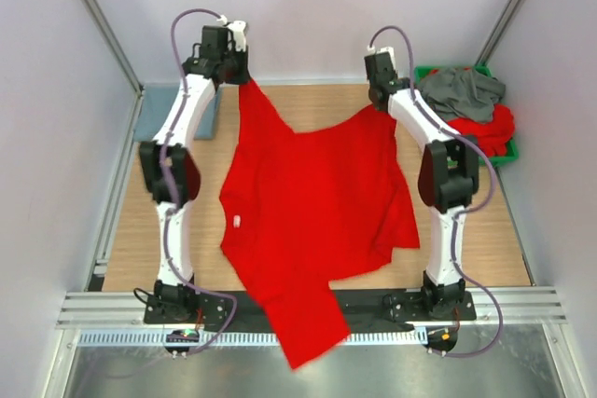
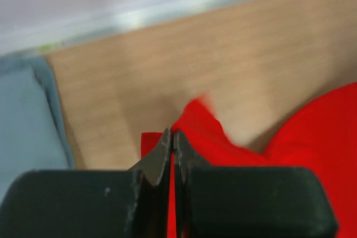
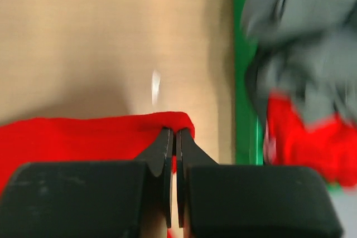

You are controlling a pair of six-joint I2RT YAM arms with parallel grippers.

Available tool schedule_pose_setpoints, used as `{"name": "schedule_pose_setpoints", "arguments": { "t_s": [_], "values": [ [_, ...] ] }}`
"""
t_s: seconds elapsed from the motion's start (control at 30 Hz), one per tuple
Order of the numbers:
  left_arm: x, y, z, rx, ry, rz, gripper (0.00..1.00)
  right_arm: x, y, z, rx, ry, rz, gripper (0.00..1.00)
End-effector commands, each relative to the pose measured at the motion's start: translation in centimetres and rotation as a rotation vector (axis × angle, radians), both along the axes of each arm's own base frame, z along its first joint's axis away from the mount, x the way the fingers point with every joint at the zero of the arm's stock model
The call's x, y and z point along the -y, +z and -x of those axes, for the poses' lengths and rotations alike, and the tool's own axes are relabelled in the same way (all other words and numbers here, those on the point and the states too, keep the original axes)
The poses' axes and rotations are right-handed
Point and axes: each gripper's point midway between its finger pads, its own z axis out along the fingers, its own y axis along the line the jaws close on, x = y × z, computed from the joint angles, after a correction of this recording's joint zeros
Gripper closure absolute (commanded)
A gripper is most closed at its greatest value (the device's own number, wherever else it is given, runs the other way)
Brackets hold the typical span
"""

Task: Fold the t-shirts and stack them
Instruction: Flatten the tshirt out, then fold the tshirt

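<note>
A bright red t-shirt [image 1: 308,202] with a small white neck label [image 1: 237,222] is held up in the air over the wooden table, its lower end hanging past the near edge. My left gripper [image 1: 244,76] is shut on the shirt's far left corner; in the left wrist view the left gripper [image 2: 173,133] pinches red cloth [image 2: 195,121] between closed fingers. My right gripper [image 1: 381,104] is shut on the far right corner; the right wrist view shows the right gripper [image 3: 174,132] clamping a red fold [image 3: 67,137]. A folded blue-grey t-shirt [image 1: 154,118] lies at the far left.
A green bin [image 1: 504,157] at the far right holds a dark grey t-shirt [image 1: 462,90] on top of red t-shirts [image 1: 490,128]. The bin's wall [image 3: 245,82] is just right of my right gripper. White walls enclose the table on three sides.
</note>
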Motion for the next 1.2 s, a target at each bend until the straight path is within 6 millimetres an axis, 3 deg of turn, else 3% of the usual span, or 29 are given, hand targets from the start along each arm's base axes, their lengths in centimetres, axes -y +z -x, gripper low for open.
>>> {"name": "schedule_pose_setpoints", "arguments": {
  "t_s": [0.0,0.03,0.07,0.1,0.13,0.23,0.3,0.37,0.4,0.43,0.47,0.5,0.53,0.57,0.6,0.63,0.67,0.7,0.77,0.8,0.9,0.97,1.1,1.17],
  "values": [
    [-1.1,1.6,-6.5,0.061,0.091,0.041,0.99,1.4,2.1,-5.9,0.099,-0.130,-0.098,0.98],
    [-1.2,3.8,-8.7,0.168,0.117,0.088,0.72,1.5,4.7,-7.9,0.166,-0.134,-0.125,0.84],
    [-1.7,1.5,-8.8,0.127,0.150,0.100,0.52,1.7,4.5,-8.6,0.160,-0.130,-0.137,0.59],
    [-2.5,1.4,-9.2,0.140,0.213,0.122,0.28,2.5,2.4,-8.7,0.104,-0.166,-0.118,0.11],
    [-2.5,1.6,-9.4,0.154,0.229,0.129,0.01,2.6,4.6,-9.3,0.151,-0.169,-0.137,0.01],
    [-1.8,2.4,-8.0,0.121,0.230,0.129,0.00,2.4,5.4,-8.2,0.142,-0.146,-0.162,0.00],
    [-0.8,4.4,-6.4,0.129,0.222,0.121,0.00,2.2,6.8,-7.5,0.176,-0.141,-0.194,0.00],
    [-0.1,3.9,-4.6,0.081,0.204,0.101,0.00,2.2,8.4,-5.8,0.201,-0.147,-0.237,0.00],
    [0.6,6.6,-2.8,0.113,0.196,0.103,0.00,1.6,7.4,-5.0,0.169,-0.129,-0.268,0.00],
    [0.9,4.3,-1.5,0.054,0.192,0.071,0.00,1.3,9.6,-4.1,0.204,-0.119,-0.312,0.00],
    [1.3,4.3,-0.3,0.041,0.187,0.069,0.00,0.9,9.7,-3.6,0.204,-0.111,-0.342,0.00],
    [1.3,5.5,1.2,0.063,0.212,0.051,0.00,-0.3,8.2,-2.5,0.153,-0.069,-0.391,0.00],
    [1.3,2.4,2.7,-0.012,0.213,0.018,0.00,-0.9,8.0,-1.8,0.142,-0.053,-0.423,0.00],
    [1.3,1.4,3.8,-0.046,0.243,0.035,0.00,-1.4,9.3,-1.1,0.172,-0.036,-0.475,0.00],
    [1.6,1.7,5.0,-0.051,0.239,0.059,0.00,-2.4,6.8,0.2,0.102,-0.008,-0.516,0.00],
    [1.6,-1.8,6.5,-0.134,0.246,0.051,0.00,-3.1,6.0,0.8,0.078,0.015,-0.549,0.00],
    [2.0,-3.0,7.4,-0.170,0.259,0.076,0.00,-3.7,6.3,1.2,0.085,0.036,-0.586,0.00],
    [2.2,-5.2,8.9,-0.214,0.248,0.082,0.00,-4.0,4.1,2.3,0.030,0.036,-0.598,0.00],
    [3.0,-7.2,10.2,-0.257,0.245,0.096,0.00,-5.4,2.6,3.5,-0.036,0.084,-0.654,0.00],
    [3.8,-9.2,11.4,-0.307,0.228,0.118,0.02,-5.4,1.1,4.2,-0.073,0.079,-0.652,0.00],
    [5.4,-11.7,12.7,-0.358,0.222,0.140,0.03,-5.1,-1.0,5.4,-0.126,0.068,-0.633,0.00],
    [6.0,-14.1,13.9,-0.415,0.220,0.135,0.03,-4.8,-1.4,5.8,-0.120,0.065,-0.622,0.00],
    [5.7,-17.9,15.2,-0.496,0.262,0.116,0.03,-3.8,-3.4,8.2,-0.136,0.037,-0.597,0.00],
    [4.9,-19.3,15.8,-0.521,0.285,0.079,0.04,-3.2,-3.3,9.0,-0.133,0.013,-0.587,0.00]
  ]
}}
